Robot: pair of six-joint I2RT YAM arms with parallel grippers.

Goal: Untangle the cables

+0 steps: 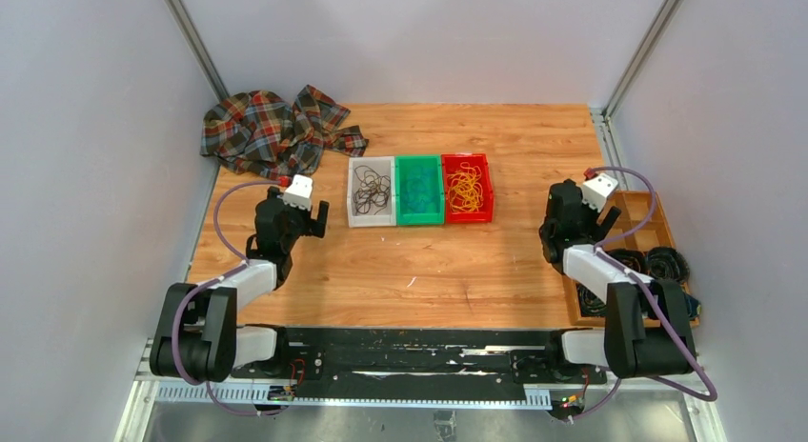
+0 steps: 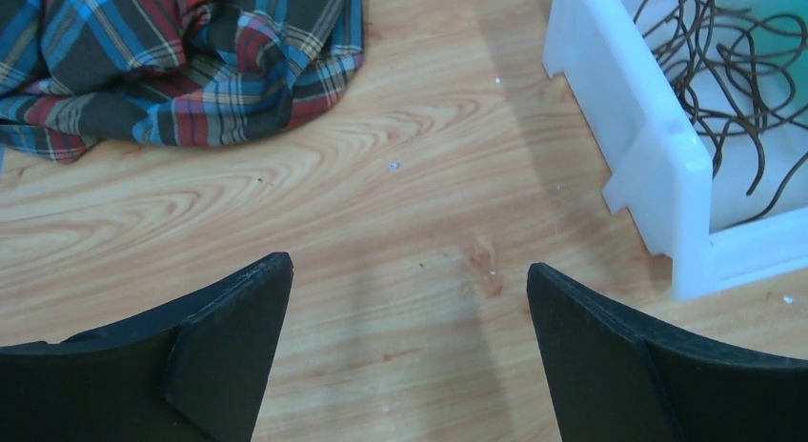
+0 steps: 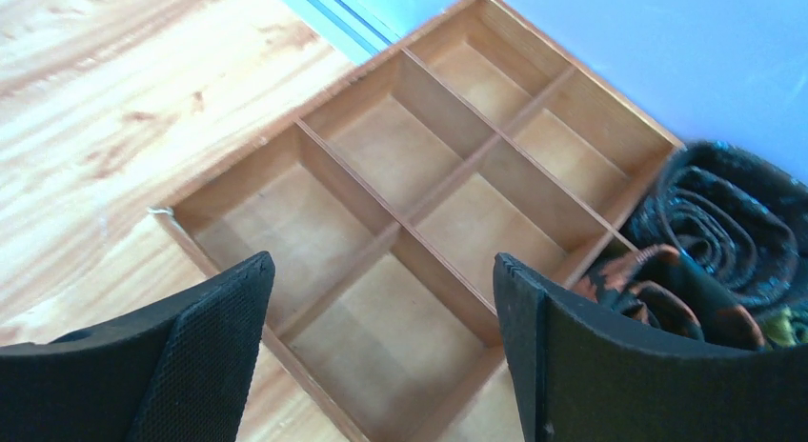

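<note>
The cables lie sorted in three bins in the top view. Black cables (image 1: 372,190) curl in a white bin (image 1: 372,223), blue-green cables (image 1: 419,187) fill a green bin (image 1: 420,221), and yellow cables (image 1: 465,187) sit in a red bin (image 1: 468,219). My left gripper (image 1: 320,218) (image 2: 410,280) is open over bare wood just left of the white bin (image 2: 657,166), whose black cables (image 2: 734,80) show at the upper right of the left wrist view. My right gripper (image 1: 610,218) (image 3: 381,271) is open over a wooden compartment tray (image 3: 348,180), holding nothing.
A plaid cloth (image 1: 276,128) (image 2: 181,61) lies crumpled at the back left. The wooden tray (image 1: 640,234) sits at the table's right edge with larger black wire coils (image 1: 662,263) (image 3: 734,213) in its near compartments. Grey walls close in both sides.
</note>
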